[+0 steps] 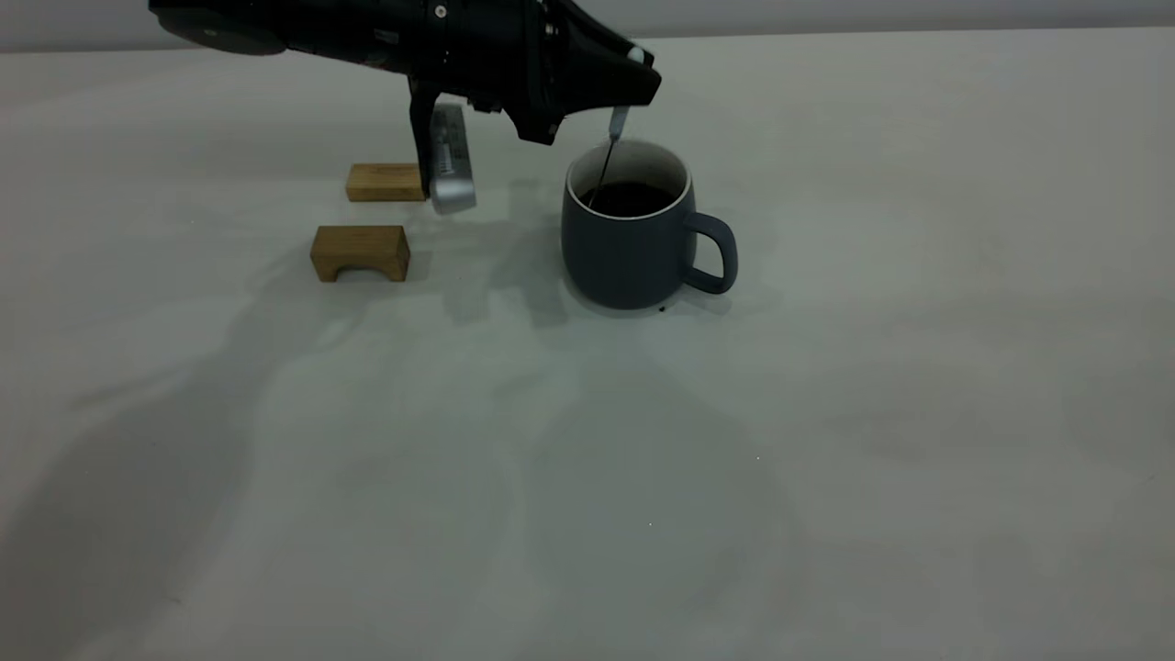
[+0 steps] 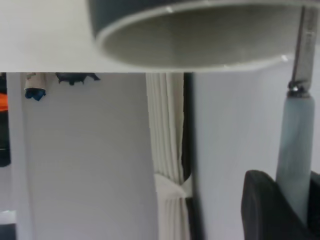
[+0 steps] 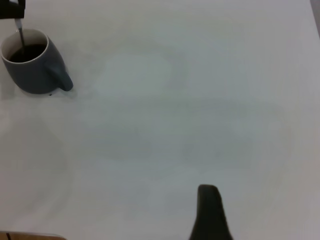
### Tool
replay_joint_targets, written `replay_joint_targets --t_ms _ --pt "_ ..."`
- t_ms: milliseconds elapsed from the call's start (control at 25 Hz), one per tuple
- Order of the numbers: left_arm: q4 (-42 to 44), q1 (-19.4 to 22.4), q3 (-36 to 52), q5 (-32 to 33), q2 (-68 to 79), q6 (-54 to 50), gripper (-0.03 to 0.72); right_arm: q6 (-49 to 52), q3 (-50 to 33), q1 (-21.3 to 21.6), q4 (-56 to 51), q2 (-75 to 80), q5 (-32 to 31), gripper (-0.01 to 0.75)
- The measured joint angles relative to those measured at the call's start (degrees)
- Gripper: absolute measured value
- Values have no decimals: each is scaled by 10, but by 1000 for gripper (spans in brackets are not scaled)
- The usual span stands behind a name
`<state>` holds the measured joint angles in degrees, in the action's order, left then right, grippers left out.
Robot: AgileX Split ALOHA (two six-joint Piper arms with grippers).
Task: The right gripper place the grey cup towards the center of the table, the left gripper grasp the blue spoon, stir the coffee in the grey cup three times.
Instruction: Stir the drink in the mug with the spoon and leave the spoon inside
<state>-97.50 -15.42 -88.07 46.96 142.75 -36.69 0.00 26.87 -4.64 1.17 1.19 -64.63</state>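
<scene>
The grey cup (image 1: pixel 633 248) stands upright near the middle of the table (image 1: pixel 826 413), its handle toward the right side. It holds dark coffee (image 1: pixel 629 197). My left gripper (image 1: pixel 633 78) hovers just above the cup's rim, shut on the pale handle of the blue spoon (image 1: pixel 620 121). The spoon's thin metal neck slants down into the coffee, which hides the bowl. The left wrist view shows the handle (image 2: pixel 296 145) clamped between the black fingers (image 2: pixel 260 205), with the cup rim (image 2: pixel 200 30) beyond. My right gripper (image 3: pixel 270 222) is far from the cup (image 3: pixel 32 70) and open; only one finger (image 3: pixel 209 212) shows.
Two brown wooden blocks (image 1: pixel 384 182) (image 1: pixel 360 252) lie left of the cup, under the left arm. A silver ribbed pad (image 1: pixel 452 161) hangs from the arm beside the farther block. A tiny dark speck (image 1: pixel 662 309) sits at the cup's base.
</scene>
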Motion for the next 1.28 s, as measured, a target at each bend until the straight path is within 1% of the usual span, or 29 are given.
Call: replay_joint_targets --t_ms 120,280,440,600,800,960,1040,1200,1280 --pt "-8 -1 0 34 0 35 169 0 0 0 0 0 0 591" --pt "-13 -2 -2 81 2 36 169 0 0 0 0 0 0 591" --pt "-11 -9 -2 109 5 -22 169 0 0 0 0 0 0 591" --pt "-10 -11 -2 116 6 -93 169 0 0 0 0 0 0 591" --pt "-6 -11 -2 90 6 -161 169 0 0 0 0 0 0 591" --pt "14 -11 -2 44 6 -186 168 0 0 0 0 0 0 591" --pt "16 -11 -2 26 7 -171 168 0 0 0 0 0 0 591" --pt "16 -11 -2 13 8 -98 168 0 0 0 0 0 0 591" --pt "16 -10 -2 10 8 -79 172 0 0 0 0 0 0 591"
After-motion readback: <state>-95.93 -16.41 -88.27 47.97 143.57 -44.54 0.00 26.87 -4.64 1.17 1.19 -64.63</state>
